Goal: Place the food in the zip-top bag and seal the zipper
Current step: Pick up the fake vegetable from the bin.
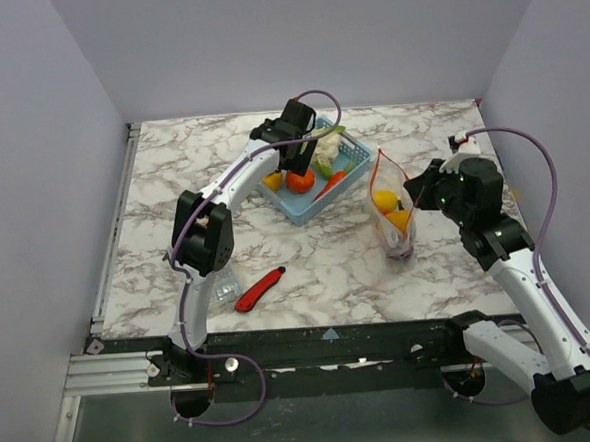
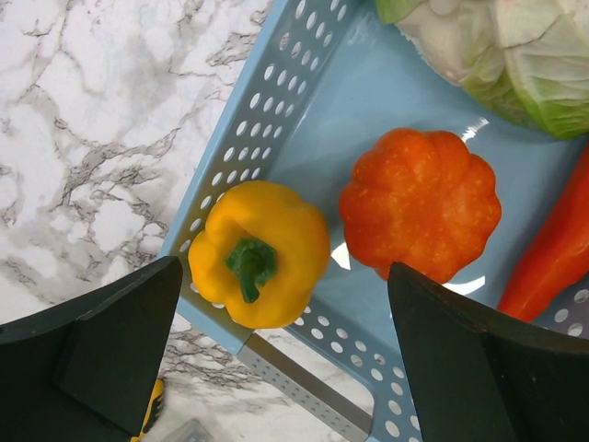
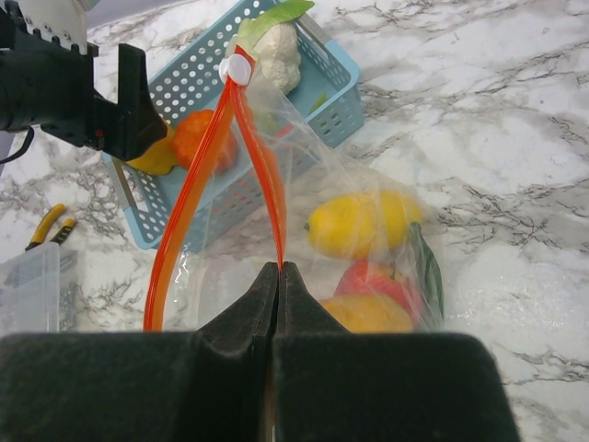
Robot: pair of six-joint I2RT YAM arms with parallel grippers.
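Note:
My left gripper (image 1: 295, 164) (image 2: 285, 304) hangs open above the left corner of the blue basket (image 1: 357, 158) (image 2: 304, 101), with nothing between its fingers. Below it lie a yellow pepper (image 2: 276, 230), an orange pumpkin (image 2: 419, 203), a red piece (image 2: 552, 249) and a white-green cauliflower (image 2: 497, 46). The zip-top bag (image 1: 396, 225) (image 3: 368, 175) stands right of the basket with its mouth open. It holds a yellow lemon (image 3: 363, 224), a red fruit (image 3: 377, 281) and an orange piece (image 3: 368, 313). My right gripper (image 1: 421, 195) (image 3: 279, 269) is shut on the orange-red zipper (image 1: 376, 173) (image 3: 189, 203).
A red utility knife (image 1: 259, 289) and a clear ridged box (image 1: 224, 285) (image 3: 28, 285) lie near the table's front left. Yellow-handled pliers (image 3: 46, 226) lie beside the box. The zipper's white slider (image 3: 239, 66) sits at the strip's far end.

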